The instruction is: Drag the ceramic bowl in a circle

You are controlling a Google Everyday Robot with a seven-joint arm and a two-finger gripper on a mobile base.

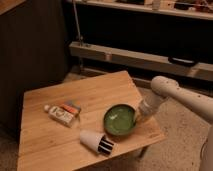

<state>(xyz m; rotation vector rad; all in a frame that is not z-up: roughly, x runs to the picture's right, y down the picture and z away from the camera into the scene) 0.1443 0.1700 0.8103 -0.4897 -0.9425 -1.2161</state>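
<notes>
Wooden table [75, 95] is taking up most of the view, standing on a speckled floor [182, 137]. White robot arm [172, 92] is reaching in from the right, angling down toward the table's right edge. Gripper [137, 120] is sitting at the right rim of the ceramic bowl [119, 120] — how far open it is, or whether it is holding the rim, cannot be told. The bowl, green and glossy, is resting upright near the table's front right corner. White cup [91, 139] is lying on its side just in front of the bowl, dark sticks [106, 145] poking from its mouth. White tube [59, 115] and orange-and-blue pack [71, 107] are lying left of the bowl — print on both not readable.
</notes>
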